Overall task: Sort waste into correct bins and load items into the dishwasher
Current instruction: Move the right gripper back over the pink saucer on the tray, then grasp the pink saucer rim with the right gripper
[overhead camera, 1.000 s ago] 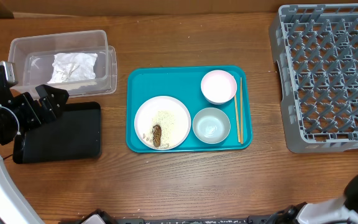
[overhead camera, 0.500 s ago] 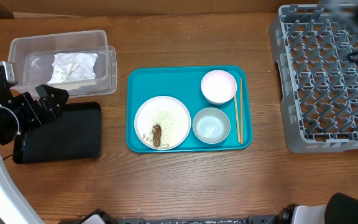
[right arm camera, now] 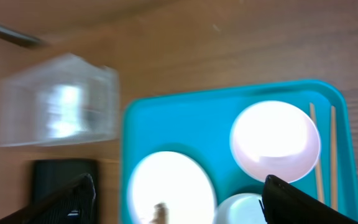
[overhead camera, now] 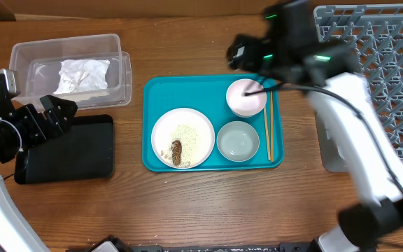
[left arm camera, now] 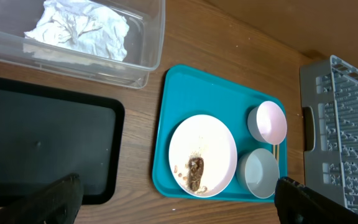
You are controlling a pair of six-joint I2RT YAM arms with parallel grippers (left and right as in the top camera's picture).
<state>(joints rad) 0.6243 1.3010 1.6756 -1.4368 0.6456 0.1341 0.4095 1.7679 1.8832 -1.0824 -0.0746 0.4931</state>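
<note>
The white plate (overhead camera: 187, 129) holds loose rice and a brown lump (overhead camera: 177, 152) on a teal tray (overhead camera: 156, 91). The grey-blue bowl (overhead camera: 238, 140), pink bowl (overhead camera: 246, 97) and chopsticks (overhead camera: 268, 129) lie beside it. The crumpled napkin (overhead camera: 82, 73) lies in the clear tub (overhead camera: 26, 52). The black tray (overhead camera: 82, 150) is bare. My left gripper (overhead camera: 51, 115) is open and empty above that tray's left end. My right gripper (overhead camera: 247, 54) is open and empty above the teal tray's back right. The dish rack (overhead camera: 397, 70) stands at the right. No red wrapper shows.
My right arm (overhead camera: 355, 140) crosses the table from the front right and hides the dish rack's left part. The left wrist view shows the plate (left arm camera: 202, 155), bowl (left arm camera: 258, 175) and tub (left arm camera: 148, 43). The right wrist view is blurred.
My right arm has swung in from the front right, over the dish rack, to above the teal tray's back right corner. The left arm and all objects have not moved.
</note>
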